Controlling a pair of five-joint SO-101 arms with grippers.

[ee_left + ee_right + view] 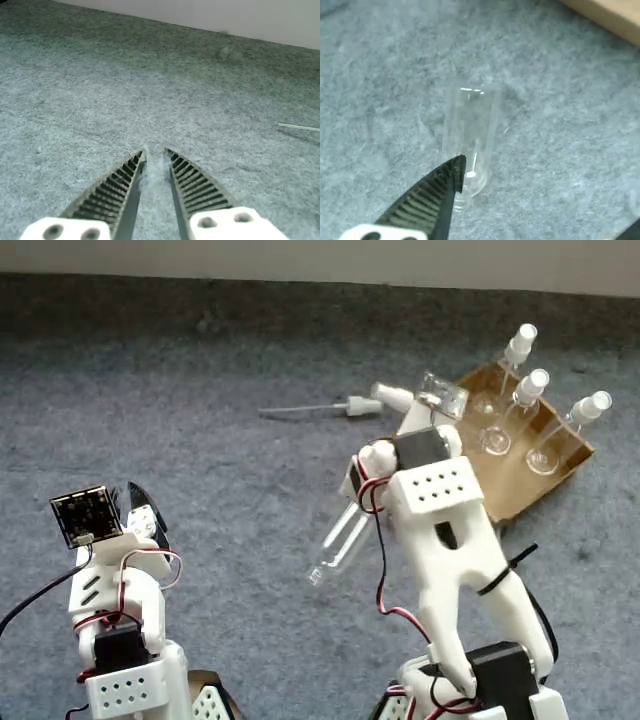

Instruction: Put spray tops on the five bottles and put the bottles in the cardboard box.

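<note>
1. Toothed and black, one finger [437, 200] of the right pincer [362, 490] sits closest to us in the right wrist view. Its tip overlaps the neck end of the clear bottle [470, 135]. The other finger shows just at that view's corner, so the jaws stand wide apart and grip nothing.
2. We see the clear bottle lying on its side on the grey desk [200, 470], with no top on it and its base pointing away from the right pincer. From above it lies aslant, beside the right arm on the side toward the left arm.
3. Beyond it a loose spray top [365, 403] lies flat on the desk, apart from the clear bottle. Its thin tube points away from the cardboard box [520, 490].
4. We find the cardboard box past the right arm, close to the high view's edge, one corner jutting outward. Three bottles [520, 405] with white tops stand upright in it, near one another.
5. Well apart from all this, the left pincer [155, 152] hangs over bare desk. Its fingers are nearly together, with a narrow gap at the tips and nothing between them.
6. Open grey surface runs between the two arms and on to the desk's far edge, where it meets a pale wall [300, 255].
</note>
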